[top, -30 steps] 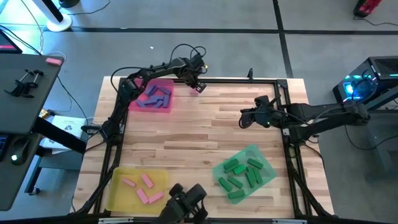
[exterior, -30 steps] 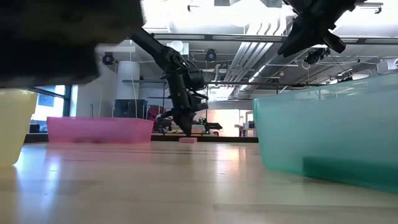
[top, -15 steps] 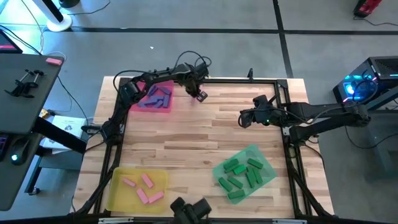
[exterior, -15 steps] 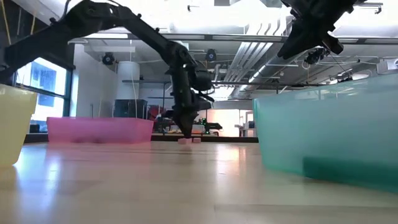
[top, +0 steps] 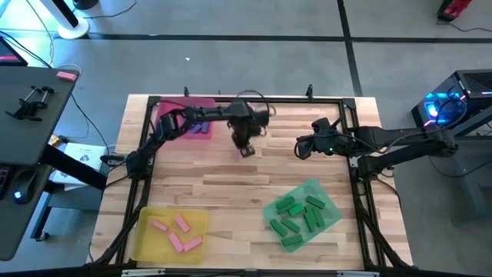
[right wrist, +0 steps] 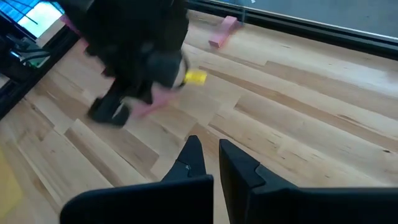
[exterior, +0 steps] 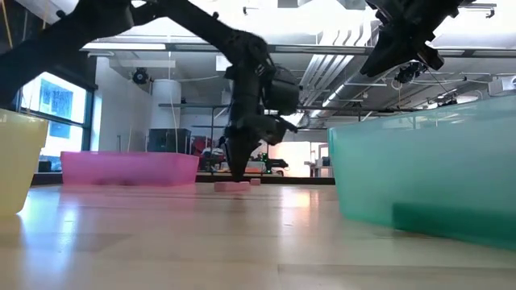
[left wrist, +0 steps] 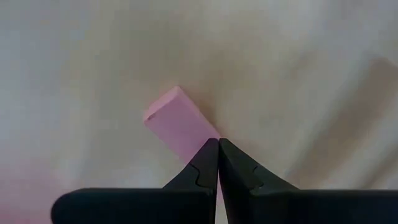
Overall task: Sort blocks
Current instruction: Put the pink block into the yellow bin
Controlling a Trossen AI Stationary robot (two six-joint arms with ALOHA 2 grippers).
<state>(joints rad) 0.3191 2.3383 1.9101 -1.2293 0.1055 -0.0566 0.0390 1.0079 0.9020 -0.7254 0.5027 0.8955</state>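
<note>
Pink blocks [top: 176,232] in yellow tray, green blocks [top: 298,214] in green

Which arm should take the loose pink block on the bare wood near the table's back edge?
Left. The left gripper is right over the small solid pink bar-shaped block, fingers shut beside it. The right gripper waits farther off, holding nothing.

This is looking like a robotics lab or workshop: a wooden table [top: 254,165] framed in black rails is standing on a grey floor [top: 231,61]. Exposed ceiling pipes [exterior: 322,76] are running overhead, and a glowing blue computer case [top: 450,104] is sitting beside it.
</note>
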